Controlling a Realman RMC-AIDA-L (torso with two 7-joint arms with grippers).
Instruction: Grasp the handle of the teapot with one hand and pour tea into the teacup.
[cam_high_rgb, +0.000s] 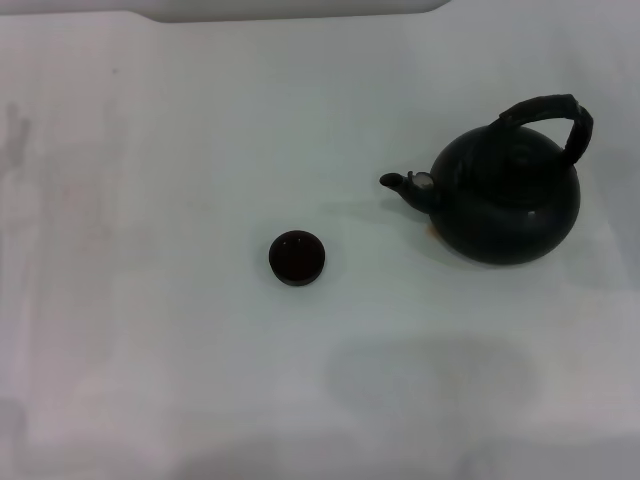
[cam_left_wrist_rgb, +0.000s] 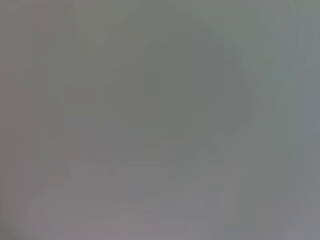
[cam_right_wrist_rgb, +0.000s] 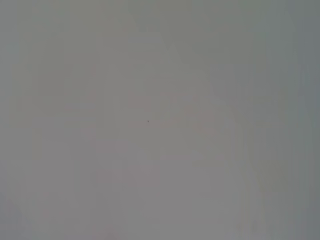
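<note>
- The teapot (cam_high_rgb: 508, 205) stands upright on the white table (cam_high_rgb: 150, 380), at the right and a little far, with its spout (cam_high_rgb: 400, 183) pointing left toward the teacup (cam_high_rgb: 297, 257).
- The teacup sits near the middle of the table, well apart from the teapot.
- The arched handle (cam_high_rgb: 553, 118) rises over the pot's far right side, with nothing holding it.
- Neither gripper shows in any view, so I cannot tell how their fingers stand.
- This scene fits two stages: pot waiting to be lifted, or pot set back down after pouring.
- The cup's inside is too dark to show any tea.
- Both wrist views show only blank grey surface.
</note>
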